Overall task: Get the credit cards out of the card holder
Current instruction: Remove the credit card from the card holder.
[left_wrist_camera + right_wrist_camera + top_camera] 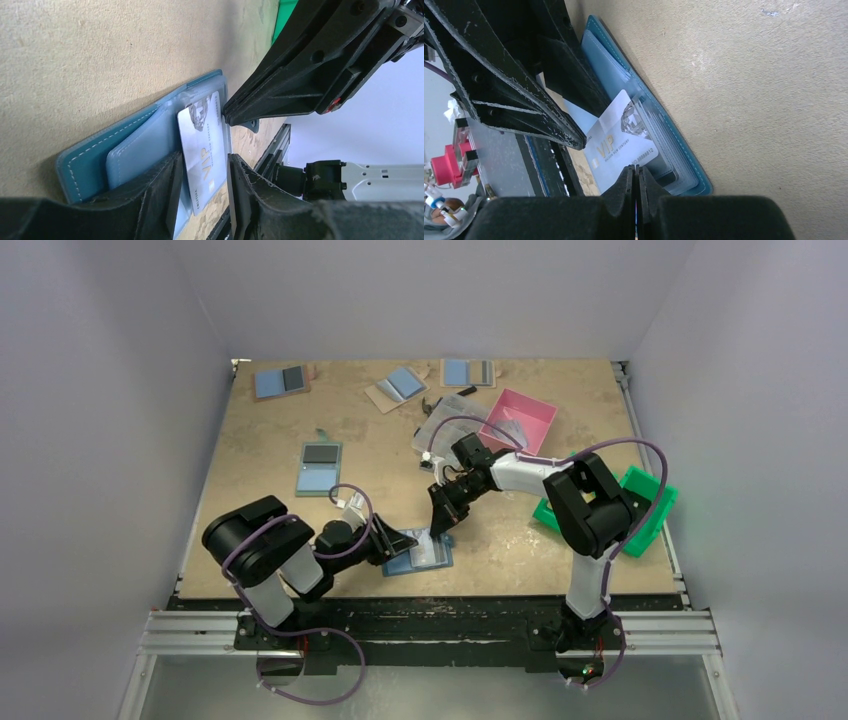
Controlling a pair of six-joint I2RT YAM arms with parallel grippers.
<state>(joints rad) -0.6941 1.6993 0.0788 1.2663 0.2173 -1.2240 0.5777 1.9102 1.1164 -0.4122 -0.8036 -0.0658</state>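
The card holder lies open near the table's front edge, blue with a dark teal edge. A pale silver credit card marked VIP sticks partway out of its clear pocket toward the holder's light blue half, also seen in the right wrist view. My left gripper is open, one finger over the holder's light blue half, the other past the card's far side. My right gripper is shut, its tips right at the card's end edge; they seem to pinch a thin edge. Its tip shows in the left wrist view.
A blue holder with a black panel lies mid-left. More holders lie along the back. A clear container and a pink bin stand behind the right arm, a green tray at the right edge.
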